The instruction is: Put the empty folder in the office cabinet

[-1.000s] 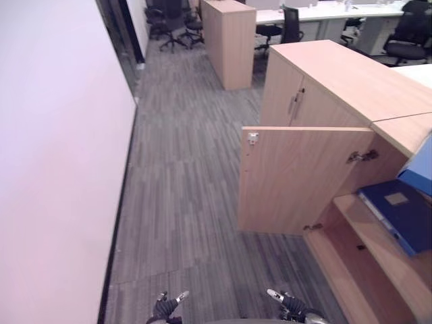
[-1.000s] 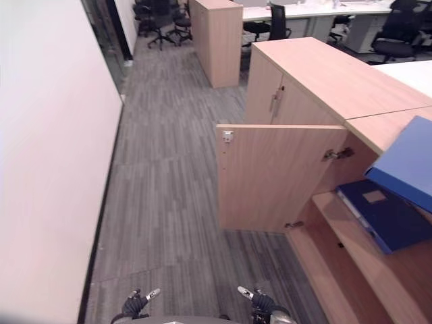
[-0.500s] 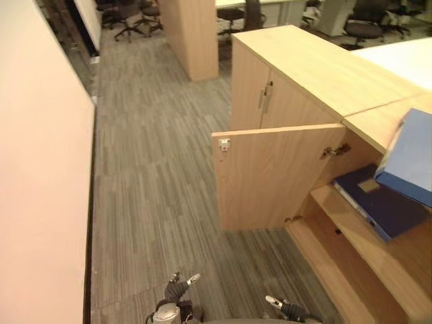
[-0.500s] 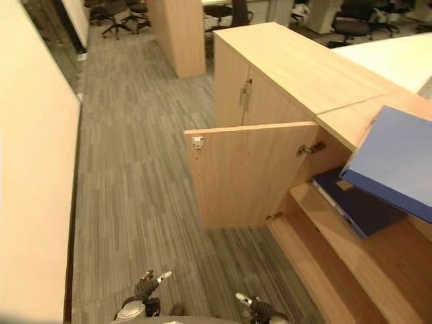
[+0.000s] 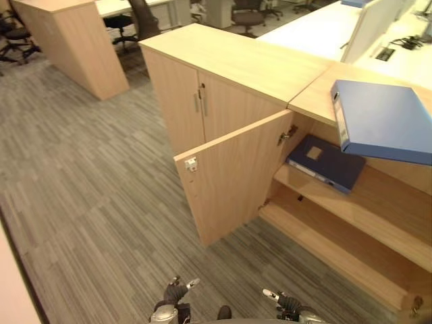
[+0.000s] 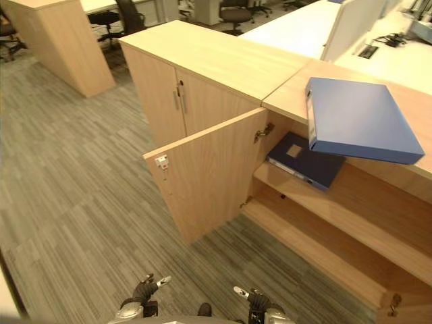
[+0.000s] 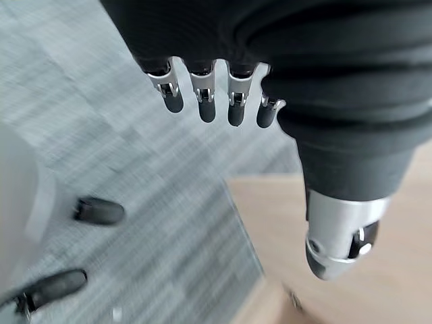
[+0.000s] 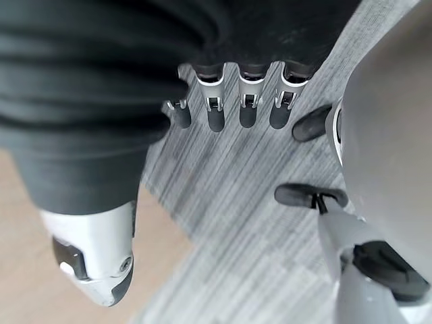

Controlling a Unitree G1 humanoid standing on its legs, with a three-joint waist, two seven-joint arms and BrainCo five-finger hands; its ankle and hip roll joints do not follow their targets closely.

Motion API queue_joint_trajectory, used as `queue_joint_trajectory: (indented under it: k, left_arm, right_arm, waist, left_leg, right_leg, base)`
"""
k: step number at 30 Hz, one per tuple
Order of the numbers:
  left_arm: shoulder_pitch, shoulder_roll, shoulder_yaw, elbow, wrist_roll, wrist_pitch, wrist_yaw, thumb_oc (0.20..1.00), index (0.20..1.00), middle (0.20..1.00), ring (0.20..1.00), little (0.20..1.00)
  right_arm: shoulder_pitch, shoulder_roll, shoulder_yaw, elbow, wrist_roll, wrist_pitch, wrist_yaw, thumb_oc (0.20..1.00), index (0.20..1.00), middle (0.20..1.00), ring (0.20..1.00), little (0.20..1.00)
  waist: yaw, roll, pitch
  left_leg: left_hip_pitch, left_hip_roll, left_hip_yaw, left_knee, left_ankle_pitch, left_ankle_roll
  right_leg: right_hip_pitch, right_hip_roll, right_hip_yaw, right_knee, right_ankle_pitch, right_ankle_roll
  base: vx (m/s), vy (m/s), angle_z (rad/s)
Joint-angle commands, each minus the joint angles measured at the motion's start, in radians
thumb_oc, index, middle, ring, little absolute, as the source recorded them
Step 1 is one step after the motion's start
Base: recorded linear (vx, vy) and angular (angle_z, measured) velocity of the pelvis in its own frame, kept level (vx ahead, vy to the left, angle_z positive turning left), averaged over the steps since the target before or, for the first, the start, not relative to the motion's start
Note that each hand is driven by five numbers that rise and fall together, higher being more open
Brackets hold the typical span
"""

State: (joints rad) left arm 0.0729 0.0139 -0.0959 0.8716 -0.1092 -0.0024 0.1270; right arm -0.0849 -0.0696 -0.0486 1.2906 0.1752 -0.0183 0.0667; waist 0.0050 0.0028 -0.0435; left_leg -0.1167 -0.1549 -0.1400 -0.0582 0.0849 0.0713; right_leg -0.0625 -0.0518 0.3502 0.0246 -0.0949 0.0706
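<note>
Light blue ring-binder folder (image 6: 361,121) lies flat on top of the light wood office cabinet (image 6: 290,94), one corner jutting past the front edge over the open compartment. Directly below, on the upper shelf (image 6: 351,202) inside, a dark blue folder (image 6: 304,160) lies flat w/ a tan label patch on its cover. Lower shelf (image 5: 331,246) beneath it. Open wooden cabinet door (image 5: 233,175) swings out toward the robot, standing between the grey striped carpet floor (image 5: 88,202) and the shelves' left part. Next cabinet section to the left has closed double doors (image 5: 196,108) w/ metal handles. Further back: separate tall wood cabinet (image 5: 71,44), black office chairs (image 5: 142,17), white desks (image 6: 317,30). Left hand (image 7: 216,94) & right hand (image 8: 229,101) both held well above the floor, well apart from the folder, fingers straight & slightly spread, holding nothing.
</note>
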Motion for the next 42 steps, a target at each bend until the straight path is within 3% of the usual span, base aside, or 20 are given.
queue_joint_trajectory:
  k: [1,2,5,7,9,11,12,16,21,25,29,30,31,34,35,36,37,40,41,42]
  left_arm:
    - [0.0,-0.027,-0.021,-0.044,0.027,-0.02,-0.057,1.0,1.0,1.0,1.0,1.0]
    - [-0.009,-0.025,-0.037,-0.057,0.033,-0.016,-0.07,1.0,1.0,1.0,1.0,1.0]
    - [-0.015,-0.028,-0.098,-0.125,0.05,0.017,-0.152,1.0,1.0,1.0,1.0,1.0]
    - [-0.01,-0.021,-0.111,-0.163,0.052,0.039,-0.183,1.0,1.0,1.0,1.0,1.0]
    - [-0.011,-0.018,-0.12,-0.168,0.062,0.053,-0.202,1.0,1.0,1.0,1.0,1.0]
    - [-0.013,-0.021,-0.116,-0.162,0.064,0.057,-0.204,1.0,1.0,1.0,1.0,1.0]
    - [-0.01,-0.034,-0.114,-0.158,0.062,0.067,-0.206,1.0,1.0,1.0,1.0,1.0]
    - [-0.005,-0.041,-0.127,-0.162,0.066,0.071,-0.209,1.0,1.0,1.0,1.0,1.0]
    - [-0.014,-0.039,-0.144,-0.175,0.08,0.081,-0.22,1.0,1.0,1.0,1.0,1.0]
    - [-0.039,-0.042,-0.159,-0.176,0.078,0.087,-0.232,1.0,1.0,1.0,1.0,1.0]
    - [-0.062,-0.057,-0.179,-0.154,0.077,0.079,-0.249,1.0,1.0,1.0,1.0,1.0]
    - [-0.061,-0.057,-0.18,-0.154,0.077,0.079,-0.249,1.0,1.0,1.0,1.0,1.0]
    - [-0.054,-0.059,-0.174,-0.149,0.071,0.074,-0.258,1.0,1.0,1.0,1.0,1.0]
    - [-0.053,-0.057,-0.164,-0.134,0.08,0.07,-0.26,1.0,1.0,1.0,1.0,1.0]
    - [-0.053,-0.057,-0.164,-0.134,0.08,0.07,-0.26,1.0,1.0,1.0,1.0,1.0]
    - [-0.045,-0.059,-0.156,-0.146,0.082,0.07,-0.26,1.0,1.0,1.0,1.0,1.0]
    - [-0.034,-0.061,-0.15,-0.155,0.082,0.071,-0.261,1.0,1.0,1.0,1.0,1.0]
    - [-0.028,-0.07,-0.132,-0.169,0.091,0.086,-0.264,1.0,1.0,1.0,1.0,1.0]
    - [-0.027,-0.07,-0.131,-0.174,0.094,0.089,-0.268,1.0,1.0,1.0,1.0,1.0]
    - [-0.029,-0.071,-0.132,-0.192,0.095,0.097,-0.275,1.0,1.0,1.0,1.0,1.0]
  right_arm:
    - [-0.019,0.006,-0.033,-0.011,-0.005,-0.017,-0.027,1.0,1.0,1.0,1.0,1.0]
    - [-0.019,0.012,-0.043,-0.015,0.0,-0.01,-0.021,1.0,1.0,1.0,1.0,1.0]
    - [-0.039,0.031,-0.081,-0.013,0.03,0.009,-0.005,1.0,1.0,1.0,1.0,1.0]
    - [-0.061,0.042,-0.092,-0.016,0.049,0.012,-0.006,1.0,1.0,1.0,1.0,1.0]
    - [-0.077,0.054,-0.086,-0.007,0.056,0.025,-0.009,1.0,1.0,1.0,1.0,1.0]
    - [-0.076,0.057,-0.085,-0.008,0.056,0.029,-0.009,1.0,1.0,1.0,1.0,1.0]
    - [-0.058,0.063,-0.092,-0.022,0.059,0.042,-0.007,1.0,1.0,1.0,1.0,1.0]
    - [-0.052,0.061,-0.102,-0.025,0.064,0.049,-0.009,1.0,1.0,1.0,1.0,1.0]
    - [-0.057,0.064,-0.107,-0.007,0.072,0.062,-0.009,1.0,1.0,1.0,1.0,1.0]
    - [-0.041,0.064,-0.111,-0.006,0.073,0.064,0.0,1.0,1.0,1.0,1.0,1.0]
    - [0.003,0.068,-0.118,0.024,0.068,0.075,0.003,1.0,1.0,1.0,1.0,1.0]
    - [0.004,0.068,-0.117,0.024,0.068,0.075,0.003,1.0,1.0,1.0,1.0,1.0]
    - [0.012,0.069,-0.116,0.031,0.065,0.078,0.006,1.0,1.0,1.0,1.0,1.0]
    - [0.01,0.072,-0.099,0.032,0.051,0.08,0.01,1.0,1.0,1.0,1.0,1.0]
    - [0.01,0.072,-0.099,0.032,0.051,0.08,0.01,1.0,1.0,1.0,1.0,1.0]
    - [0.006,0.072,-0.103,0.032,0.059,0.083,0.019,1.0,1.0,1.0,1.0,1.0]
    - [0.003,0.07,-0.105,0.032,0.061,0.087,0.03,1.0,1.0,1.0,1.0,1.0]
    - [0.002,0.062,-0.107,0.036,0.065,0.098,0.052,1.0,1.0,1.0,1.0,1.0]
    - [0.003,0.059,-0.107,0.042,0.065,0.098,0.054,1.0,1.0,1.0,1.0,1.0]
    - [0.001,0.053,-0.105,0.051,0.063,0.1,0.056,1.0,1.0,1.0,1.0,1.0]
  waist:
    - [0.009,0.014,-0.016]
    - [0.003,0.018,-0.018]
    - [-0.008,0.021,-0.016]
    - [0.004,0.017,-0.004]
    - [0.003,0.029,-0.022]
    - [0.003,0.027,-0.031]
    - [0.001,0.019,-0.05]
    - [-0.001,0.013,-0.047]
    - [-0.011,-0.007,-0.028]
    - [-0.026,-0.023,-0.033]
    - [-0.046,-0.044,-0.078]
    - [-0.045,-0.043,-0.077]
    - [-0.043,-0.051,-0.096]
    - [-0.031,-0.09,-0.097]
    - [-0.034,-0.088,-0.097]
    - [-0.02,-0.101,-0.084]
    - [-0.014,-0.1,-0.078]
    - [0.005,-0.097,-0.061]
    - [0.007,-0.092,-0.057]
    - [0.011,-0.08,-0.047]
  left_leg:
    - [0.023,0.065,-0.034,0.005,-0.075,-0.011]
    - [0.045,0.065,-0.01,-0.011,-0.092,0.004]
    - [0.075,0.073,0.091,-0.026,-0.109,0.013]
    - [0.07,0.096,0.155,-0.019,-0.097,-0.004]
    - [0.077,0.128,0.215,-0.029,-0.099,-0.02]
    - [0.079,0.131,0.228,-0.029,-0.101,-0.023]
    - [0.102,0.132,0.258,-0.029,-0.12,-0.031]
    - [0.121,0.132,0.279,-0.029,-0.131,-0.035]
    - [0.143,0.165,0.371,-0.029,-0.152,-0.058]
    - [0.153,0.169,0.365,-0.029,-0.163,-0.076]
    - [0.213,0.226,0.351,-0.029,-0.219,-0.148]
    - [0.215,0.228,0.351,-0.029,-0.22,-0.149]
    - [0.263,0.265,0.363,-0.029,-0.233,-0.182]
    - [0.211,0.331,0.385,0.218,-0.28,-0.216]
    - [0.203,0.335,0.381,0.232,-0.287,-0.217]
    - [0.134,0.354,0.358,0.417,-0.27,-0.185]
    - [0.119,0.348,0.353,0.447,-0.261,-0.174]
    - [0.02,0.23,0.286,0.423,-0.29,-0.128]
    - [0.004,0.212,0.269,0.38,-0.271,-0.132]
    - [-0.013,0.194,0.249,0.317,-0.213,-0.134]
  right_leg:
    - [-0.056,0.053,-0.011,-0.112,0.159,-0.032]
    - [-0.05,0.051,-0.019,-0.112,0.139,-0.033]
    - [-0.084,0.047,-0.019,-0.112,0.166,-0.005]
    - [-0.114,0.014,-0.128,-0.112,0.189,0.006]
    - [-0.083,-0.054,-0.328,-0.112,0.166,-0.007]
    - [-0.072,-0.064,-0.324,-0.112,0.172,-0.005]
    - [-0.055,-0.09,-0.301,-0.112,0.188,0.016]
    - [-0.071,-0.101,-0.314,-0.112,0.207,0.034]
    - [-0.21,-0.084,-0.454,-0.112,0.238,0.04]
    - [-0.208,-0.062,-0.439,-0.112,0.253,0.018]
    - [-0.13,-0.017,-0.406,-0.112,0.251,-0.038]
    - [-0.128,-0.016,-0.406,-0.112,0.25,-0.039]
    - [-0.088,0.022,-0.391,-0.112,0.23,-0.07]
    - [-0.02,0.036,-0.391,-0.112,0.2,-0.1]
    - [-0.021,0.037,-0.394,-0.112,0.2,-0.1]
    - [0.014,0.041,-0.399,-0.112,0.186,-0.114]
    - [0.024,0.042,-0.402,-0.112,0.18,-0.117]
    - [0.05,0.039,-0.397,-0.112,0.156,-0.126]
    - [0.065,0.041,-0.397,-0.112,0.153,-0.126]
    - [0.076,0.048,-0.395,-0.112,0.152,-0.13]
  base:
    - [0.05,0.232,-0.64]
    - [-0.05,0.152,-0.62]
    - [-0.01,0.184,-0.88]
    - [-0.15,-0.032,-1.34]
    - [-0.08,-0.051,-1.22]
    - [0.03,0.0,-0.8]
    - [0.06,-0.006,-0.87]
    - [0.05,-0.027,-0.34]
    - [0.06,-0.17,-0.26]
    - [0.16,-0.221,-0.46]
    - [0.27,-0.334,0.12]
    - [0.33,-0.349,0.12]
    - [0.33,-0.361,0.0]
    - [0.28,-0.381,0.01]
    - [0.2,-0.314,0.01]
    - [0.17,-0.229,0.04]
    - [0.21,-0.247,0.1]
    - [0.11,-0.052,0.02]
    - [0.13,0.005,0.14]
    - [0.12,0.035,0.13]
